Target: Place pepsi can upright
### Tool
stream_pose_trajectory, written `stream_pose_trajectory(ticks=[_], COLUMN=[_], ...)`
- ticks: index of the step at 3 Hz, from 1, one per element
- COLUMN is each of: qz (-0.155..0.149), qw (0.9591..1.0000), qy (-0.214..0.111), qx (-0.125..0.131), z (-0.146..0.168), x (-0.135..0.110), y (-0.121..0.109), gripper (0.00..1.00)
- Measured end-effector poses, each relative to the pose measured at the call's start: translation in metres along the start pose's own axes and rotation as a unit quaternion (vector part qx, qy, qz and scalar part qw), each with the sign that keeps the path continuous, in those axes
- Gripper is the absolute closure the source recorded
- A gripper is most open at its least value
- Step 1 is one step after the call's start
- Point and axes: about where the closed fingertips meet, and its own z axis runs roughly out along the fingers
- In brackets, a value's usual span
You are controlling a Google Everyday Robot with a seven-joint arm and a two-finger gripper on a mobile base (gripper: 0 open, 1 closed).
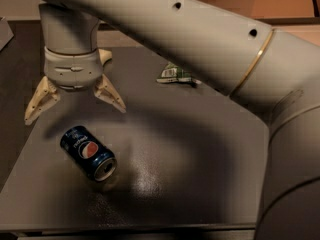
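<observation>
The pepsi can (88, 152) lies on its side on the dark table (190, 149), front left, its silver top facing the front right and its logo facing up. My gripper (75, 109) hangs above and just behind the can, not touching it. Its two tan fingers are spread open and empty, one fingertip (31, 115) to the left and one fingertip (118, 104) to the right.
A green chip bag (175, 74) lies at the back of the table, partly hidden by my arm (210, 44), which crosses the top and right of the view. The table's front edge runs along the bottom.
</observation>
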Motion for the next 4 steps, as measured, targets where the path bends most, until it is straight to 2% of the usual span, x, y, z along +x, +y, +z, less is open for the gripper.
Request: stream_pose_trajectory(ticks=[1, 2, 4], qz=[-0.056, -0.099, -0.146], qw=[0.9981, 0.9936, 0.9846], qy=[-0.005, -0.005, -0.002], qx=[-0.025, -0.055, -0.095], z=[0.015, 0.025, 0.038], x=[-0.011, -0.030, -0.058], y=[-0.012, -0.015, -0.008], gripper=[0.00, 0.00, 0.00])
